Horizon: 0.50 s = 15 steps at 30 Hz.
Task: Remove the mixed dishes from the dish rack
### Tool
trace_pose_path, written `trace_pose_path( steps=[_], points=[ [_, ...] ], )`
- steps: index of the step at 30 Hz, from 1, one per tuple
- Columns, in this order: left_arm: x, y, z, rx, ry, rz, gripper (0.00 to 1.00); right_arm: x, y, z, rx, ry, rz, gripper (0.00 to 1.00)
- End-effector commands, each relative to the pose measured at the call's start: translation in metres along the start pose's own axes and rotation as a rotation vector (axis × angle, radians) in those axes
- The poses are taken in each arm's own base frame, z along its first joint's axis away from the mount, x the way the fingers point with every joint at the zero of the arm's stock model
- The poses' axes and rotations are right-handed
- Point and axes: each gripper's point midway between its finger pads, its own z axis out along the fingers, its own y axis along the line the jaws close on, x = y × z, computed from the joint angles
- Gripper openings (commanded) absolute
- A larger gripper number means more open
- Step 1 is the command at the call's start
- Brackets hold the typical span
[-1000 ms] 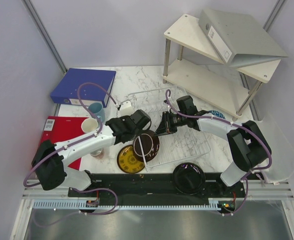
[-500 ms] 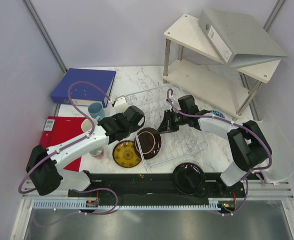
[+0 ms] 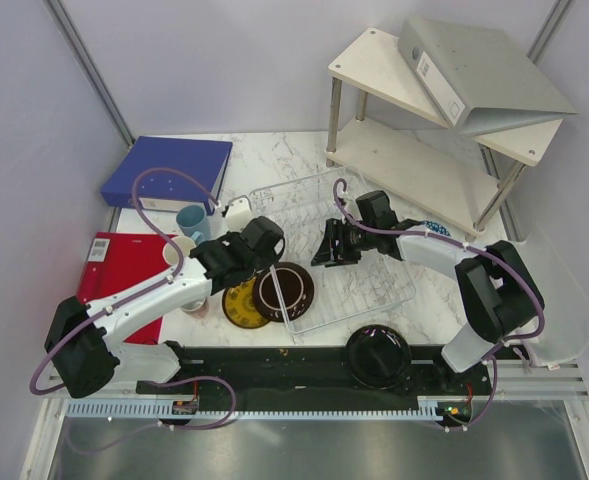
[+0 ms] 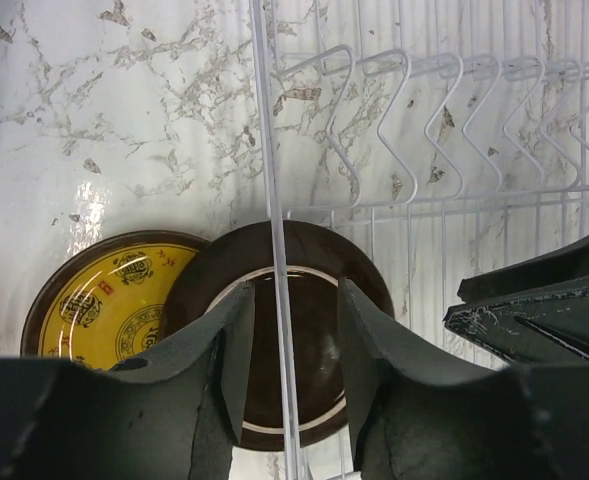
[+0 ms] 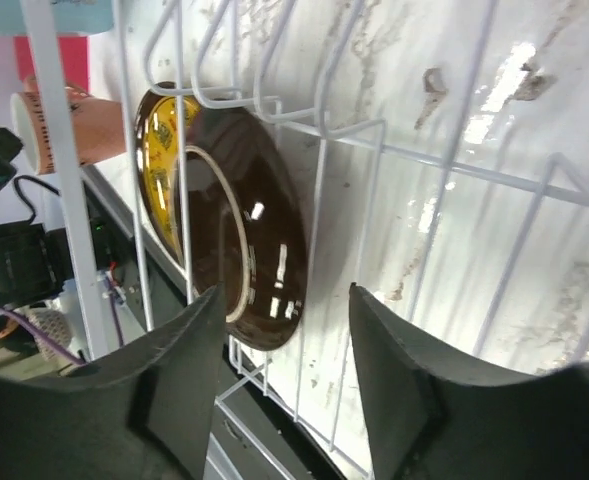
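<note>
At the middle of the table (image 3: pixel 274 160) sits the dish rack (image 3: pixel 359 262), its near-left edge wire crossing a dark red-black plate (image 3: pixel 286 290) that lies flat and overlaps a yellow-brown plate (image 3: pixel 236 305) beside it. Above the dark plate the left fingers (image 4: pixel 224 360) hang spread on either side of that wire, gripping nothing. Over the rack's grid the right fingers (image 5: pixel 394 370) are likewise spread and empty.

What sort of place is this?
Probably a lab bench staged as a kitchen counter: a wire dish rack and plates on a marble-look table, but with a blue binder beside them and bare partition walls.
</note>
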Motion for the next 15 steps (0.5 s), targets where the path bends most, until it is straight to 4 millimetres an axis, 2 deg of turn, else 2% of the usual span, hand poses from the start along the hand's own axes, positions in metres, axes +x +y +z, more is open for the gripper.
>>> trace_pose_path(
  steps=[1, 2, 6, 11, 15],
  points=[
    [-0.017, -0.009, -0.011, 0.052, -0.036, 0.036, 0.49, -0.039, 0.012, -0.020, 0.072, -0.131, -0.083, 0.62],
    [-0.020, -0.009, -0.015, 0.063, -0.044, 0.036, 0.55, -0.044, 0.013, -0.023, 0.091, -0.151, -0.093, 0.63],
    [-0.034, -0.011, -0.030, 0.092, -0.072, 0.067, 0.66, -0.082, 0.025, -0.055, 0.202, -0.285, -0.147, 0.66],
    [-0.054, -0.006, -0.047, 0.080, -0.107, 0.143, 0.69, -0.132, 0.045, -0.107, 0.326, -0.515, -0.199, 0.68],
    [-0.060, -0.005, -0.057, 0.093, -0.106, 0.198, 0.69, -0.152, 0.063, -0.151, 0.368, -0.685, -0.219, 0.70]
  ],
)
